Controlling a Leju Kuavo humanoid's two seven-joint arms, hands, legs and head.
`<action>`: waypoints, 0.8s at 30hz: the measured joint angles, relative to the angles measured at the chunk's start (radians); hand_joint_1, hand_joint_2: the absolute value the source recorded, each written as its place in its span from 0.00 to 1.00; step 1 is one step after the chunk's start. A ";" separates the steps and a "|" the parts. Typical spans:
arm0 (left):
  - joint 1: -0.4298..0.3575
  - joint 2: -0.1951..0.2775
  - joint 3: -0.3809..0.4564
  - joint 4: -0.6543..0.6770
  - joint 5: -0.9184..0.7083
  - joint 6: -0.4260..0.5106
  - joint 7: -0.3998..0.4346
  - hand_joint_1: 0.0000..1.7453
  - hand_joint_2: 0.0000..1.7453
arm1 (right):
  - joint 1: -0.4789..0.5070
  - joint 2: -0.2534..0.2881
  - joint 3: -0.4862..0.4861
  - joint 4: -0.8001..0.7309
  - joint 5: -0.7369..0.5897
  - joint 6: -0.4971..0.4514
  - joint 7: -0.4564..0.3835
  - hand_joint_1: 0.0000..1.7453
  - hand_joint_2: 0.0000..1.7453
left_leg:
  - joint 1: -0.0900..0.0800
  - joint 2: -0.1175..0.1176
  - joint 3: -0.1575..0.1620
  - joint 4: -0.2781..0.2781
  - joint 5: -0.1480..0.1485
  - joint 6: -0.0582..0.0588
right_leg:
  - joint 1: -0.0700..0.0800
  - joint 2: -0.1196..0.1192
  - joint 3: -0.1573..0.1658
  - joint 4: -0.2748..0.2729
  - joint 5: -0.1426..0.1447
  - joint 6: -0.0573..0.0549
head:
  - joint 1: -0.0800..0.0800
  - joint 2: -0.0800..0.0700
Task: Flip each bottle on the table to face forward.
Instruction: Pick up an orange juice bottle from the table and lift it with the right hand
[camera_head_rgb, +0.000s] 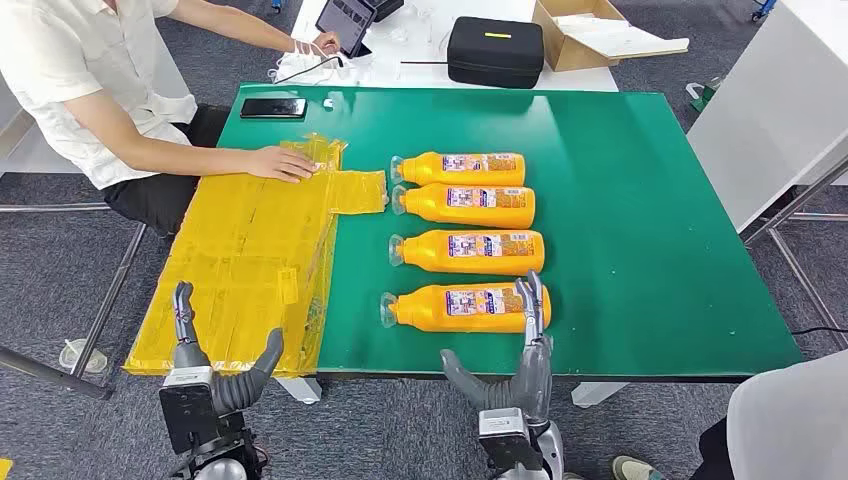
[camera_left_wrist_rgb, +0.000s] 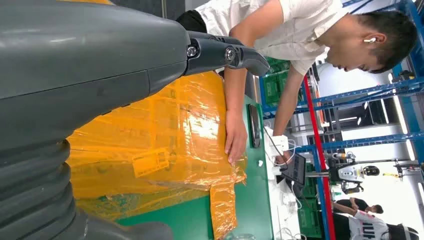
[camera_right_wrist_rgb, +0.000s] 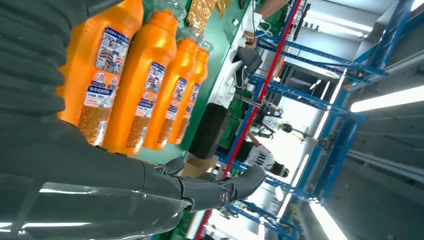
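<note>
Grey right hand (camera_head_rgb: 520, 335) open, fingers (camera_head_rgb: 533, 303) raised at the base end of the nearest bottle (camera_head_rgb: 466, 307), gripping nothing. Left hand (camera_head_rgb: 215, 355) open too, low beside the yellow taped sheet (camera_head_rgb: 245, 265). Four orange bottles lie in a row on the green worktop (camera_head_rgb: 640, 230), labels up, caps toward the sheet. Risk: round bottles roll; a nudge could push the nearest off the front edge or into its neighbour (camera_head_rgb: 468, 251). One person's hand (camera_head_rgb: 280, 163) rests on the sheet, within the left arm's reach.
</note>
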 joint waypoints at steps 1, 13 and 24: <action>-0.001 0.000 -0.002 0.000 0.000 0.003 0.000 0.00 1.00 | -0.001 0.000 0.000 0.000 0.003 0.000 0.000 0.00 1.00 | 0.000 0.000 0.000 0.000 0.000 0.000 | 0.000 0.000 0.000 0.000 0.000 0.000 | 0.000 0.000; -0.045 0.002 -0.026 0.008 0.030 0.003 0.000 0.00 1.00 | -0.052 0.000 0.021 0.016 -0.028 -0.001 0.000 0.00 1.00 | 0.000 0.000 0.000 0.000 0.000 0.000 | 0.000 0.000 0.000 0.000 0.000 0.000 | 0.000 0.000; -0.071 -0.001 -0.056 0.029 0.035 0.043 0.000 0.00 1.00 | -0.061 0.000 0.026 0.025 0.050 -0.001 0.000 0.00 1.00 | 0.000 0.000 0.000 0.000 0.000 0.000 | 0.000 0.000 0.000 0.000 0.000 0.000 | 0.000 0.000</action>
